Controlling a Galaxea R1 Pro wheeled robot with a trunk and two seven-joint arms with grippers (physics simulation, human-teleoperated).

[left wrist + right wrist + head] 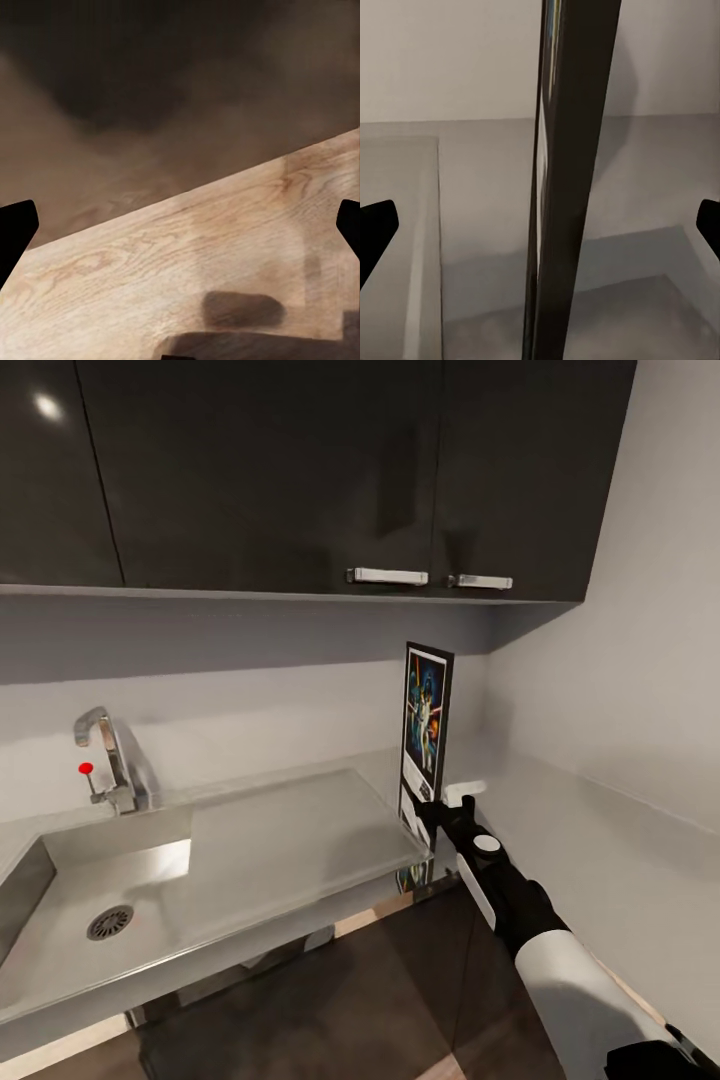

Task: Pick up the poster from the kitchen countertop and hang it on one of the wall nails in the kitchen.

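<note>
The poster stands upright on its lower edge at the front of the kitchen countertop, seen almost edge-on, its printed face turned toward the sink. The right gripper meets it at the bottom, at about six o'clock of the frame, with the black-and-white forearm running back toward five o'clock. In the right wrist view the poster's dark frame edge rises straight up the middle, while the two black fingertips sit far out at either side, well clear of it. So the jaws look spread wide around the frame rather than pressed on it; whether anything deeper in the gripper touches the frame, I cannot tell.

Off at nine o'clock from the poster lies the steel sink with its drainer, round drain and a tap carrying a small red knob. Directly overhead, at twelve o'clock, hang dark wall cabinets with two pale bar handles. The side wall closes in at three o'clock.

The left gripper points at a wooden floor, its fingertips standing apart.
</note>
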